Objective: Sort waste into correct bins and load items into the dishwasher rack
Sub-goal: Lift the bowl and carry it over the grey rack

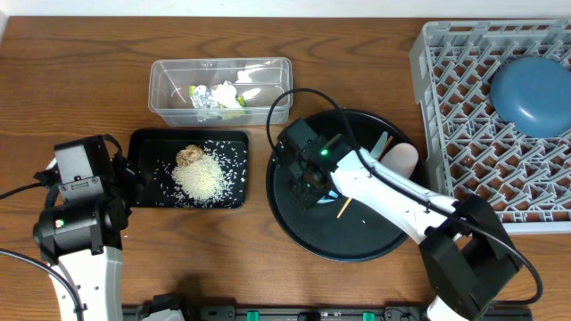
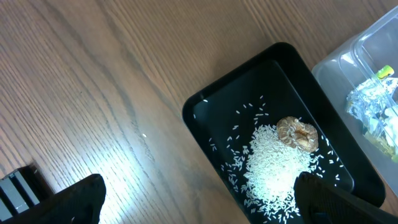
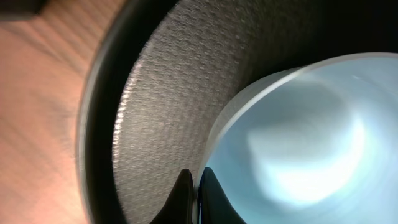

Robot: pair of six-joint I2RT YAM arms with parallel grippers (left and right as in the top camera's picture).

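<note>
Low over round tray [image 1: 357, 241], right fingers [image 3: 182, 199] on cup [image 3: 298, 143]

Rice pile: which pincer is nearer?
Left. The left pincer sits open beside the rectangular tray holding the rice; the right pincer is farther off, over the round tray, pinching a cup.

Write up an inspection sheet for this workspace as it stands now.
Surface: wooden table.
Job's things: clear rectangular plastic tub holds yellow-green wrapper and crumpled foil wad; shallow black rectangular tray holds white rice grains and brown food lump; grey lattice rack holds blue round dish.
Clutter: large round black tray, thin wooden stick on it.
Grippers: left gripper open at the rectangular tray's edge; right gripper shut on small pale cup rim.
Cables: black cable loops above the round tray.
Surroundings: nothing seen.
</note>
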